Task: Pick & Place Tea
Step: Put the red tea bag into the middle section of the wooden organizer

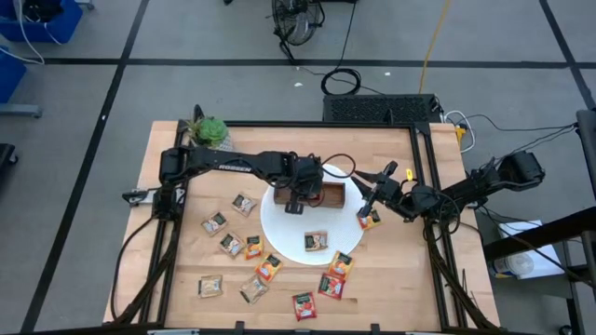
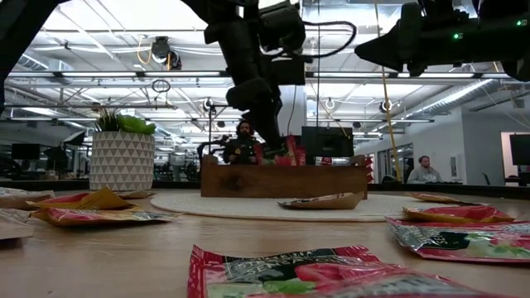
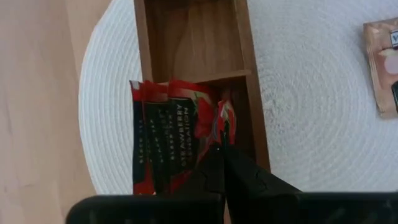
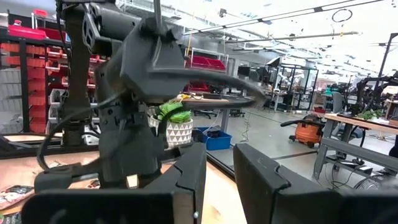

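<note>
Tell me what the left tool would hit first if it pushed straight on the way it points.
Probably the red sachet pinched at the left tool tip, then the floor of the wooden tray compartment beneath it; depth is unclear.

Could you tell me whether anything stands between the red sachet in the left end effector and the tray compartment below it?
Nothing visible does. The left end effector holds the red sachet at the tray compartment, right beside other red sachets already standing there.

Wood table (image 1: 391, 279): white plate (image 1: 279, 237), sachets (image 1: 233, 245) (scattered), plant (image 1: 209, 130).

Bright overhead lights (glaring), blurred foreground, backlit arms
</note>
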